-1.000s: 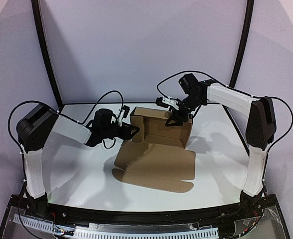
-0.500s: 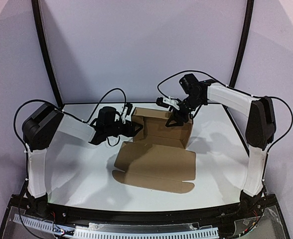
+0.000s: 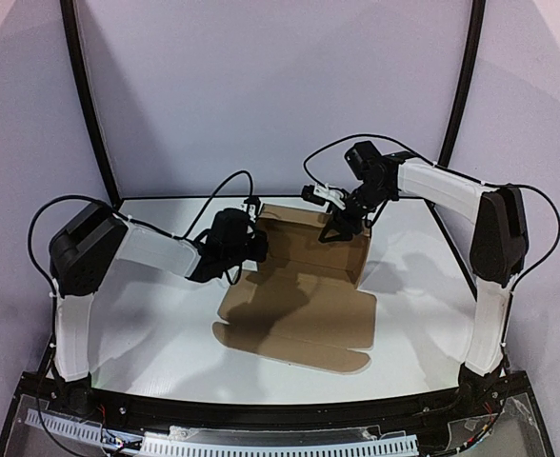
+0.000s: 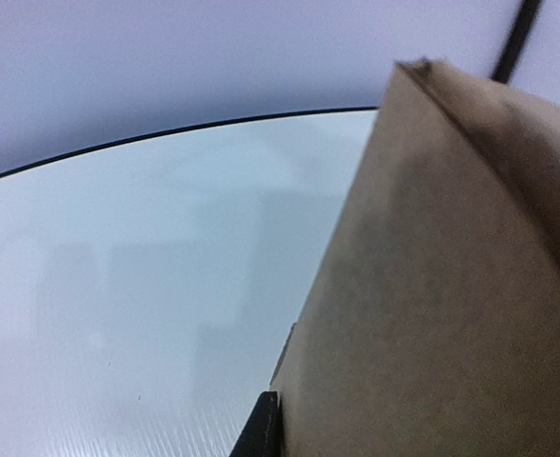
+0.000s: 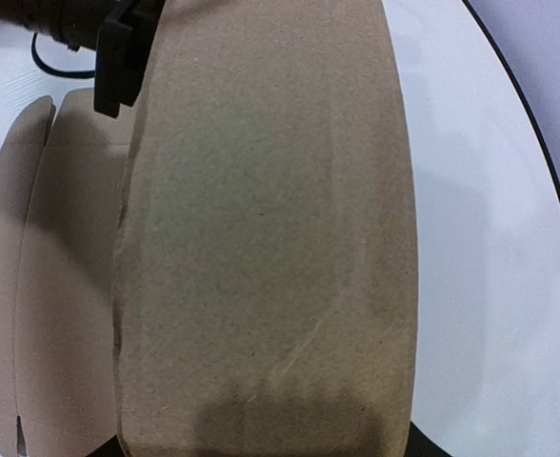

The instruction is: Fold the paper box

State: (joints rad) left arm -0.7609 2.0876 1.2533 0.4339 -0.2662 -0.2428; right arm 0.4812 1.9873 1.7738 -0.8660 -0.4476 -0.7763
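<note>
White table [image 3: 147, 319], paper box [image 3: 299, 309] crowding wrist views, left end effector [image 3: 259, 245], right end effector [image 3: 335, 228], grips untellable

The left gripper [image 3: 259, 247] is sitting right at the cardboard box's [image 3: 299, 309] left wall; the right gripper [image 3: 336, 231] is hanging at its back wall.

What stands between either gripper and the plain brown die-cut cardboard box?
Nothing visible. The left gripper is against the raised left wall of the plain brown cardboard paper box; the right gripper is at its back wall.

Wht table [image 3: 147, 324], pale lilac walls [image 3: 280, 86], blk curved poles [image 3: 85, 95]; soft light.
</note>
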